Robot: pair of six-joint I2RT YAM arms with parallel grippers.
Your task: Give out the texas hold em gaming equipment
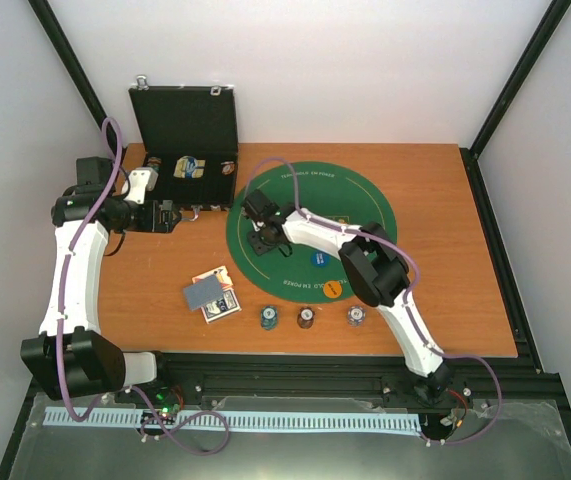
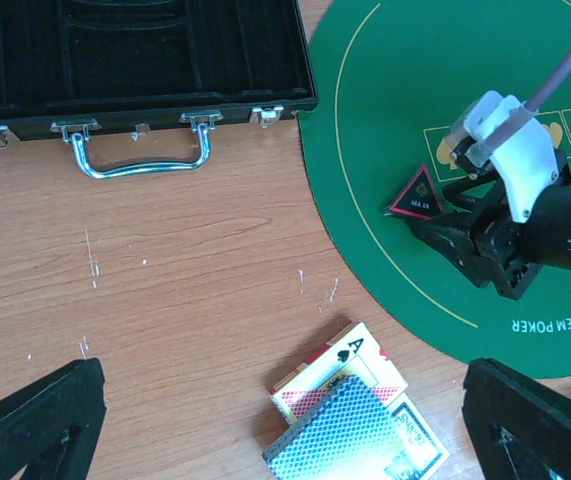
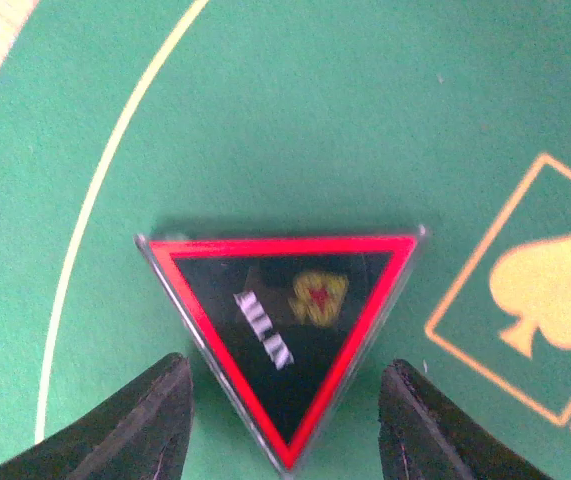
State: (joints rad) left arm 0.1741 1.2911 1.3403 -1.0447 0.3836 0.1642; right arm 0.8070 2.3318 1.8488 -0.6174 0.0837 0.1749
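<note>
A dark triangular token (image 3: 280,320) with a red edge lies flat on the green poker mat (image 3: 295,120). My right gripper (image 3: 285,365) is open, one finger on each side of the token's lower tip with a small gap on both sides. The left wrist view shows that token (image 2: 415,197) in front of the right gripper (image 2: 445,225). Playing cards (image 1: 212,295) lie stacked on the wood left of the mat, a grey-blue back on top. My left gripper (image 1: 180,215) is wide open and empty above the wood, with the cards (image 2: 350,420) nearer the front edge. Three striped chips (image 1: 306,317) sit in a row near the front edge. A blue disc (image 1: 318,259) and an orange disc (image 1: 334,289) rest on the mat.
A black hinged case (image 1: 185,130) stands open at the back left, its metal handle (image 2: 143,160) facing the table's middle. The mat (image 1: 365,200) covers the middle of the table. Black frame posts run along the table's sides.
</note>
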